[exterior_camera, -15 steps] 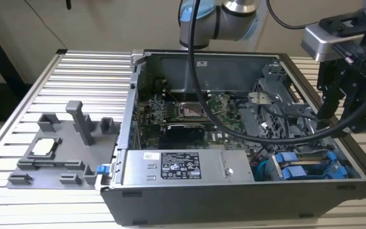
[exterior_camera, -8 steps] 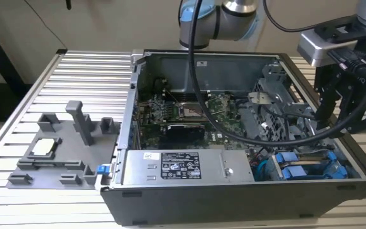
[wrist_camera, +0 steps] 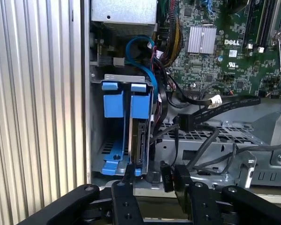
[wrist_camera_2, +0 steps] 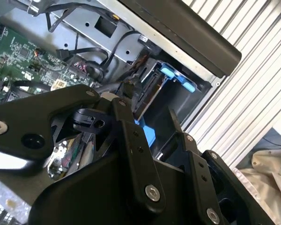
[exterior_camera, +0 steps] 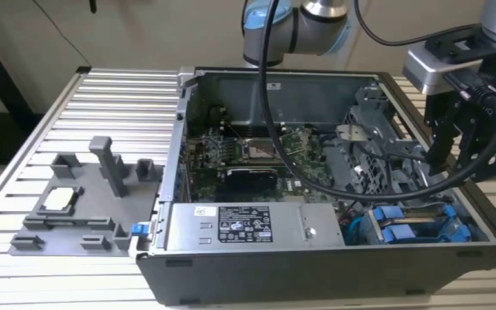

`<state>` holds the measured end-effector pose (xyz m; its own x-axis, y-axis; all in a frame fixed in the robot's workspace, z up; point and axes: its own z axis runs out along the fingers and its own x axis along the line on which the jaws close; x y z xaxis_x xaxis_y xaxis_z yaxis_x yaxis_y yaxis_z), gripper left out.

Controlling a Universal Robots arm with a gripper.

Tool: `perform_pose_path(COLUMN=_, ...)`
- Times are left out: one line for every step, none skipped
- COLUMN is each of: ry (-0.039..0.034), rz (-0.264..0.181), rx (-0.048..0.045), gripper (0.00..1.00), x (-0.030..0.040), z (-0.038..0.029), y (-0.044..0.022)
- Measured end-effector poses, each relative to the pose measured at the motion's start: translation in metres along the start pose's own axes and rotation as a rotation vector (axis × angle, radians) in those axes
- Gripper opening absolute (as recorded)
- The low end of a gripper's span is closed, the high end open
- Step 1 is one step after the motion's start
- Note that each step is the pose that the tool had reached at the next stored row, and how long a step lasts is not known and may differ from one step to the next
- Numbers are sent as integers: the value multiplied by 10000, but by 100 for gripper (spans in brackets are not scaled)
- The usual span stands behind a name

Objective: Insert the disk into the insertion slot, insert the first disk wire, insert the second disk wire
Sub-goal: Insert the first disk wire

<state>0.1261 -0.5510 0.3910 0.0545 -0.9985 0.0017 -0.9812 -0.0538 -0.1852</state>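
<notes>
I find the silver-grey rectangular disk in its bright blue plastic carrier [wrist_camera: 140, 136] seated upright in the grey metal drive bay [wrist_camera: 126, 78] of the open black computer case [exterior_camera: 317, 278]. The black gripper [wrist_camera: 154, 176] hangs just beside that bay, fingers spread and pinching nothing. A black cable plug [wrist_camera: 166, 174] sits between them.

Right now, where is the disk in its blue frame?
The disk sits in the metal bay at the front corner of the computer case, on the exterior view's right, beside the silver power box.
</notes>
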Motion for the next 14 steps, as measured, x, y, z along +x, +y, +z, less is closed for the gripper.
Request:
perform_pose_path(ry=0, rz=-2, rx=0, gripper=47, x=0, z=0, y=-1)
perform_pose_path(ry=0, rz=-3, rx=0, gripper=47, x=0, z=1, y=-1)
perform_pose_path(ry=-2, rz=-3, rx=0, gripper=47, x=-1, z=1, y=-1)
perform_pose_path(ry=-3, rz=-3, rx=0, gripper=47, x=-1, z=2, y=-1)
perform_pose_path(ry=-2, rz=-3, rx=0, gripper=47, x=-1, z=2, y=-1)
perform_pose_path(ry=-1, rz=-3, rx=0, gripper=47, x=-2, z=1, y=-1)
perform_pose_path(ry=-1, rz=-3, rx=0, gripper=45, x=-2, z=1, y=-1)
perform_pose_path(ry=-1, rz=-3, rx=0, gripper=45, x=-2, z=1, y=-1)
perform_pose_path(ry=-1, rz=-3, rx=0, gripper=38, x=-2, z=1, y=-1)
perform_pose_path(ry=-1, rz=-3, rx=0, gripper=32, x=-3, z=1, y=-1)
perform_pose_path(ry=-1, rz=-3, rx=0, gripper=32, x=-3, z=1, y=-1)
perform_pose_path(ry=0, rz=-3, rx=0, gripper=26, x=-3, z=1, y=-1)
perform_pose_path(ry=-1, rz=-3, rx=0, gripper=20, x=-3, z=2, y=-1)
perform_pose_path(ry=-1, rz=-3, rx=0, gripper=19, x=-4, z=1, y=-1)
